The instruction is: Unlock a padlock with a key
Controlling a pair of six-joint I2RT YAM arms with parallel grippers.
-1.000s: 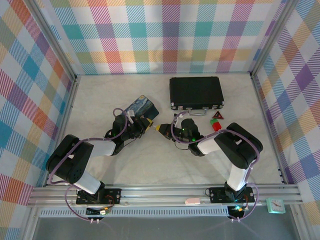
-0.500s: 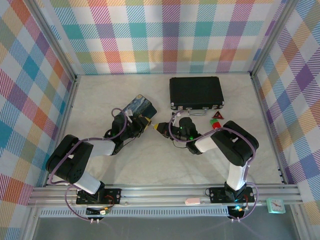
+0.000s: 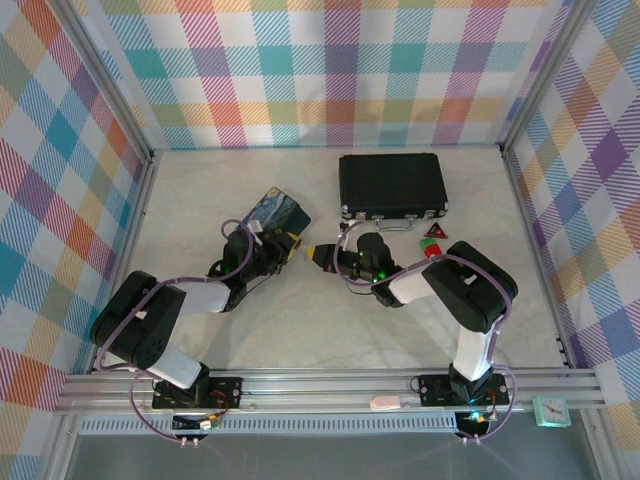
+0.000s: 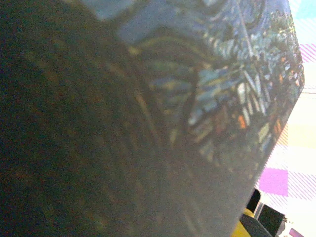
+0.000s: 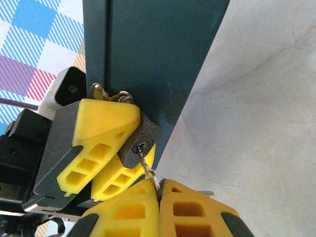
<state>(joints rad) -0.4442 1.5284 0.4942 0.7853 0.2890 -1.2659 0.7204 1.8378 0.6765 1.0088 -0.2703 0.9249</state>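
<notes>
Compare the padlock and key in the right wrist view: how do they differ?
The padlock is dark and blocky; the key is a thin silvery sliver. The padlock sits between the left tool's yellow fingers; the key is pinched by the right tool. The padlock's keyhole faces the camera; the key's tip sits in it. Both are smaller than the fingers.

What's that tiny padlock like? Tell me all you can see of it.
The padlock is a tiny dark grey block, metal by its look, with a round silvery keyhole facing the right wrist camera. It sits tilted at the edge of the blue tin, pinched between the yellow fingers of the left pincer. A thin silvery key is in its keyhole, held by the right pincer. Silvery loops beside the tin look like its shackle. I cannot tell if it is locked.
</notes>
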